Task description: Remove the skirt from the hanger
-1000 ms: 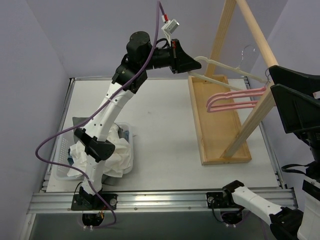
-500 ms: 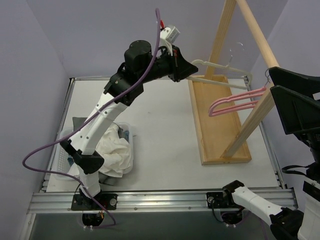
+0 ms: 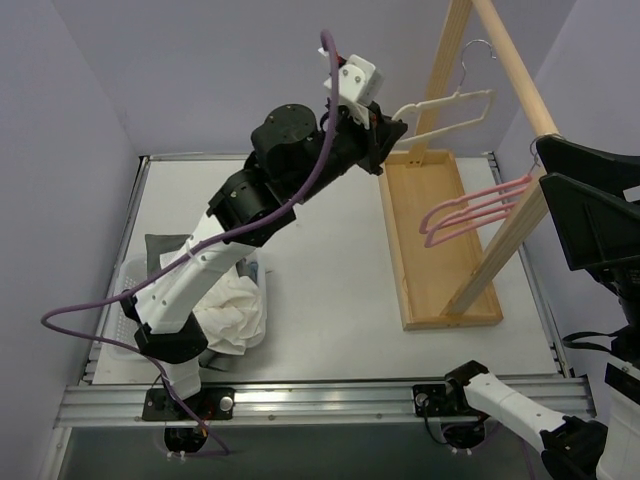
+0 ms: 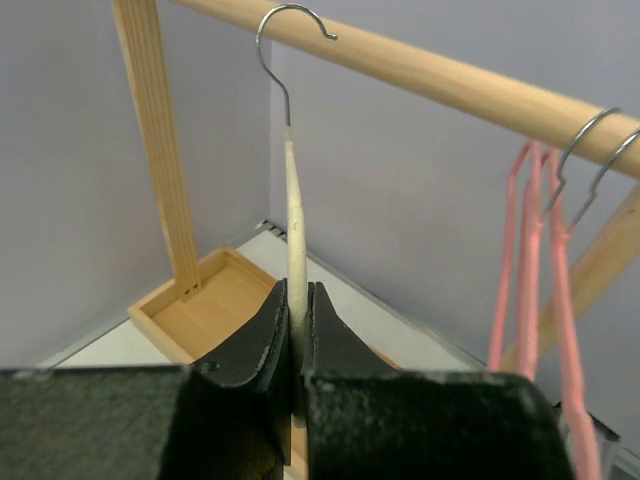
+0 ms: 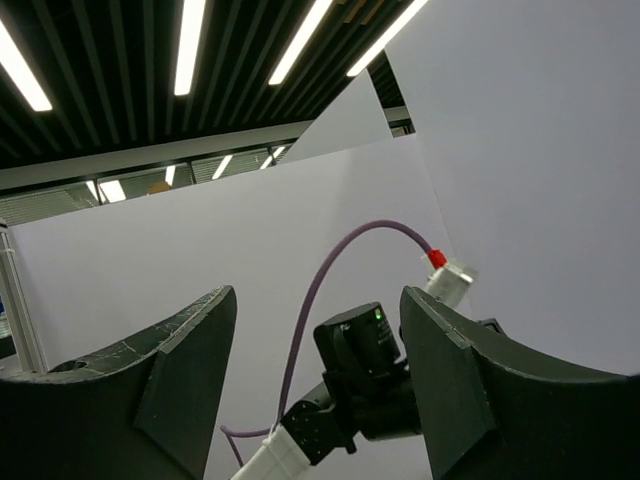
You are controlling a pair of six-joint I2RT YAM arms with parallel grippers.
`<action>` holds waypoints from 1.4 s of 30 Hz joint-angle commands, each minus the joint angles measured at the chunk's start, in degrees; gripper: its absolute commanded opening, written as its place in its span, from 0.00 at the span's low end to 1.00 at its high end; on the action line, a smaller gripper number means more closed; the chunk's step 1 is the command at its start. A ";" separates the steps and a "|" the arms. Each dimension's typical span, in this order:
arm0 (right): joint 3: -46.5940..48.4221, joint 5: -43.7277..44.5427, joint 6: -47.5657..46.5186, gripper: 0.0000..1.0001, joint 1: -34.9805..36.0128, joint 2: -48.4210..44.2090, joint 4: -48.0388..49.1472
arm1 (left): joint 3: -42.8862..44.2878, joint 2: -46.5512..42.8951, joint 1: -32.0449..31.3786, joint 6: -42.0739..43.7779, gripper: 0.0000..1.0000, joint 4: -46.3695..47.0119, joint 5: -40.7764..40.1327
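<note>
Left wrist, jaws clamped on white hanger (image 4: 295, 215)

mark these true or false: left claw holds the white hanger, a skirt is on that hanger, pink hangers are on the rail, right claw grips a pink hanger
1. The left claw is shut on the white hanger. True.
2. A skirt hangs on the white hanger. False: the hanger is bare. A heap of white cloth lies low on the left side of the table.
3. Pink hangers hang on the wooden rail. True.
4. The right claw grips a pink hanger. False: it is open and empty, with nothing between its fingers.
</note>
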 commanded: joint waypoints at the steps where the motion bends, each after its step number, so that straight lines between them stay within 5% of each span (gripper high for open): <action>1: 1.14 0.38 -0.10 0.62 0.68 -0.63 3.15 | -0.85 1.42 -5.27 8.26 0.02 4.20 -12.71; 14: 2.02 2.05 -2.04 0.62 2.34 -1.33 0.86 | -0.33 4.24 -11.36 17.06 0.02 10.72 -26.70; 42: 1.23 4.07 -2.74 0.62 5.07 -2.21 0.86 | 8.54 13.37 -19.79 34.99 0.02 21.53 -35.41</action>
